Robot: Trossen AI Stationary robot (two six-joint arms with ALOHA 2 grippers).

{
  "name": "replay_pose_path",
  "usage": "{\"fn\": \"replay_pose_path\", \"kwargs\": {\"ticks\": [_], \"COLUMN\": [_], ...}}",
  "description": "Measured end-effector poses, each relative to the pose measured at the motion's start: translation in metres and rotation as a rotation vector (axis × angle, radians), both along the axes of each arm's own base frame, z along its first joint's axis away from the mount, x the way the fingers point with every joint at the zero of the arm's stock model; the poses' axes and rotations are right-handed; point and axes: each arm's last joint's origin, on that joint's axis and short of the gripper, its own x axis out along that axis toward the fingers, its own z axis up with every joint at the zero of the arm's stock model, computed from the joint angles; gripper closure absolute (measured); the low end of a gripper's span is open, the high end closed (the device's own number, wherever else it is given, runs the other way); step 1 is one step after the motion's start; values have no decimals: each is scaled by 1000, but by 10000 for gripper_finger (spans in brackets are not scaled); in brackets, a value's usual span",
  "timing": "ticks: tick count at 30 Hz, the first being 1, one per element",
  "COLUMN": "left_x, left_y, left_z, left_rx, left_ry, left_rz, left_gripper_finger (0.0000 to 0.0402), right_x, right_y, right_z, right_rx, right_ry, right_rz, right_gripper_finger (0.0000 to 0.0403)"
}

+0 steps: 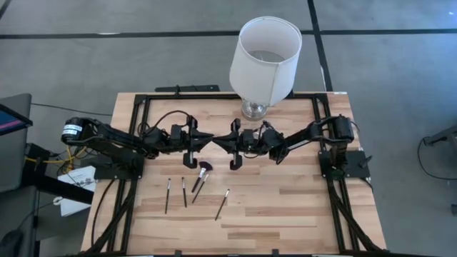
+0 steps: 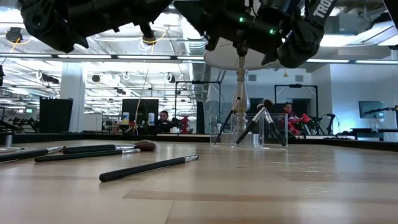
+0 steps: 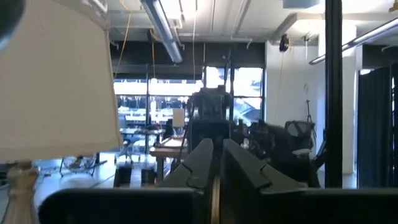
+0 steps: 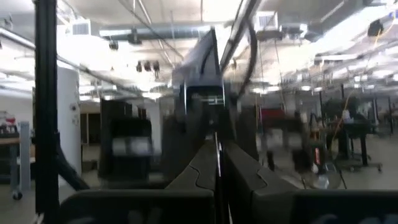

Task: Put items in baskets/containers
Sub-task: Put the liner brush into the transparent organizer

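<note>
Slim makeup brushes (image 1: 184, 191), thin dark handles with small bristle tips, four counted from above on the wooden table (image 1: 285, 207). They lay side by side just in front of and below the left gripper (image 1: 190, 153). One of them, the fan-headed brush (image 1: 201, 175), with a wider reddish-brown head, lay nearest that gripper. A separate brush (image 1: 222, 203) lay a little apart, diagonally below and in front of the right gripper (image 1: 235, 158).

Handling, as judged: light, rigid in the handle, soft at the bristles, round and liable to roll or slip. Best taken at mid-handle, jaws crosswise to the shaft, clear of the bristles.

Clear plastic holder (image 2: 249, 130), upright and transparent, stood behind the grippers by the glass base (image 1: 255, 108) of the white cylindrical lampshade (image 1: 265, 53). The low view showed at least two dark brushes leaning in it.

Left gripper: fingers nearly together in its wrist view, nothing seen between them; whether fully clenched could not be told. Right gripper: clenched, empty. Both hung raised above the table centre, facing each other.

Obscured: the holder was practically invisible from above; the number of brushes in it was uncertain; the wrist views showed mainly the room beyond.
</note>
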Motion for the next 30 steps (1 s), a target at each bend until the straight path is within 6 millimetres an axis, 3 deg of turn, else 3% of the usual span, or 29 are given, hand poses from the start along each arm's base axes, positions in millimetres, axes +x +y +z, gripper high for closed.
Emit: {"fn": "replay_pose_path", "kwargs": {"ticks": [12, 30], "left_x": [2, 0], "left_y": [0, 0], "left_z": [-1, -5], "left_rx": [0, 0], "left_ry": [25, 43], "left_rz": [0, -1], "left_gripper_finger": [315, 321], "right_x": [5, 6], "right_y": [0, 3], "right_z": [8, 9], "right_rx": [-13, -59], "right_ry": [-22, -23], "right_rz": [-6, -19], "right_gripper_finger": [400, 401]}}
